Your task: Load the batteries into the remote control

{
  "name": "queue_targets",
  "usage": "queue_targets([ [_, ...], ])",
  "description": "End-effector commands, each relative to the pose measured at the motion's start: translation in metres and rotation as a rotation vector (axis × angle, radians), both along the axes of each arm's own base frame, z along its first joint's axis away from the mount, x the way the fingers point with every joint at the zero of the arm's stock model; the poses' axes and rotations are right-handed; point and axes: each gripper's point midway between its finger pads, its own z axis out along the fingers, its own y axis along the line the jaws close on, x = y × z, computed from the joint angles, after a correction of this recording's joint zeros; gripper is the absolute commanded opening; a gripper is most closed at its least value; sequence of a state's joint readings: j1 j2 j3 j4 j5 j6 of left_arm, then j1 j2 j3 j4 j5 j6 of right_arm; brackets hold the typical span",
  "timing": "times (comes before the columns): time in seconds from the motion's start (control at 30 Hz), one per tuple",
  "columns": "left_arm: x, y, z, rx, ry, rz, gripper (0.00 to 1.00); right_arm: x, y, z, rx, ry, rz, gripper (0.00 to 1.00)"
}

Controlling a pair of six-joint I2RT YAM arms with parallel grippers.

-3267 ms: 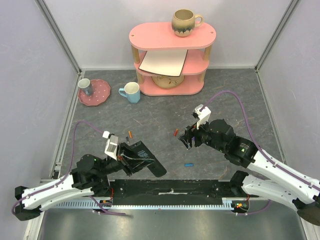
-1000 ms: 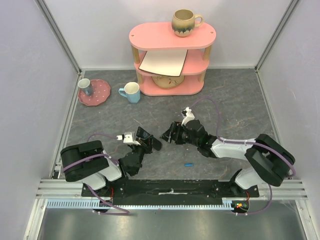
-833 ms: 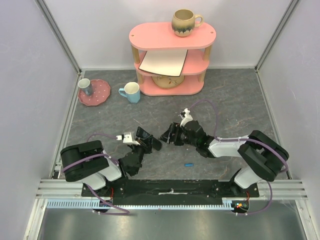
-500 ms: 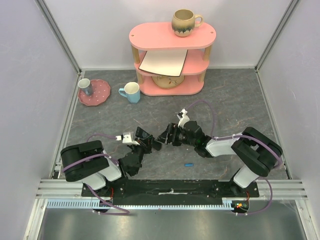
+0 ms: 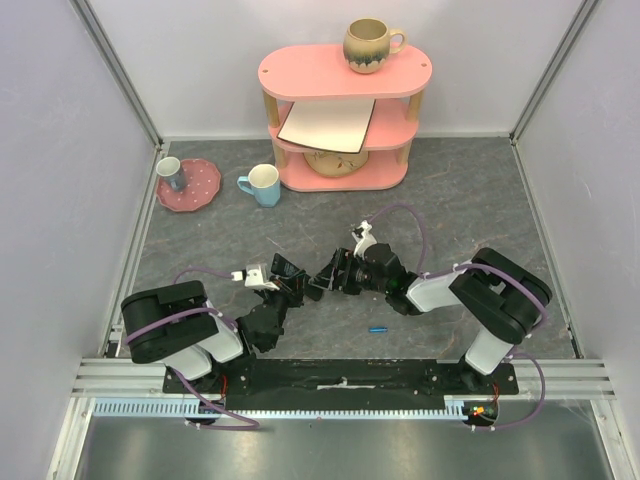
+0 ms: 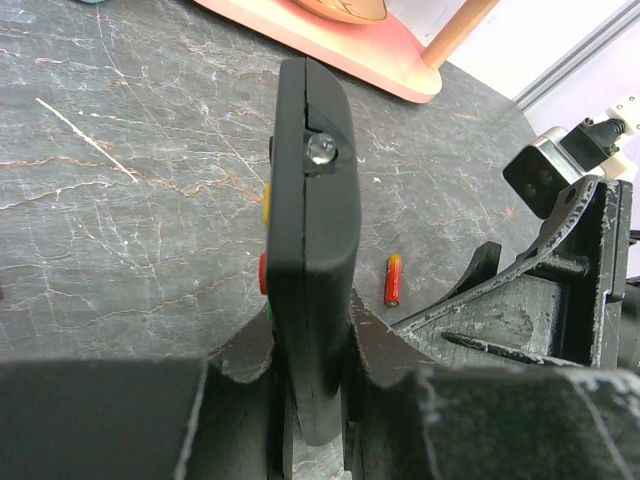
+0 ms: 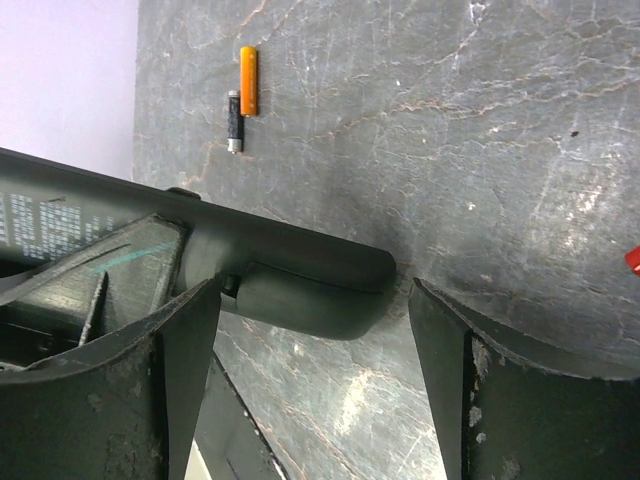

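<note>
My left gripper (image 6: 315, 352) is shut on the black remote control (image 6: 312, 225), which stands on its edge with coloured buttons showing on its left side. From above, the remote control (image 5: 300, 280) points right, out of the left gripper (image 5: 281, 291). My right gripper (image 5: 322, 277) is open, and its jaws are just beside the free end of the remote control (image 7: 300, 290) without closing on it. A red-orange battery (image 6: 392, 280) lies on the table beside the right fingers (image 6: 478, 272). An orange battery (image 7: 248, 80) and a dark one (image 7: 233, 121) lie farther off. A blue battery (image 5: 378, 328) lies nearer the arm bases.
A pink three-tier shelf (image 5: 300, 70) stands at the back with a mug (image 5: 371, 45) on top and a board on its middle tier. A pale blue mug (image 5: 263, 185) and a pink plate (image 5: 200, 190) holding a small cup stand at the back left. Walls close in both sides.
My right gripper has slid left, staying open, until its jaws reach the remote's free end. The left arm has moved down with the remote in its grip.
</note>
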State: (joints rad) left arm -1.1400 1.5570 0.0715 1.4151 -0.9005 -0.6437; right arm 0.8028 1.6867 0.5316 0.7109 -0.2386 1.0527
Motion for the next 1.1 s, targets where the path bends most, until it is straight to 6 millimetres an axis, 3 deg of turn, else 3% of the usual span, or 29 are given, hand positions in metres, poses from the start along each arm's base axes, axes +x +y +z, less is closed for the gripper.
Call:
queue_targets([
  [0.0,0.002,0.012,0.037,-0.180,-0.085,0.053,0.02,0.011,0.013,0.023,0.099,-0.039,-0.017,0.84],
  [1.07,0.002,0.007,0.041,-0.182,-0.094,0.033,0.02,0.000,0.011,-0.015,0.016,0.049,-0.005,0.73],
])
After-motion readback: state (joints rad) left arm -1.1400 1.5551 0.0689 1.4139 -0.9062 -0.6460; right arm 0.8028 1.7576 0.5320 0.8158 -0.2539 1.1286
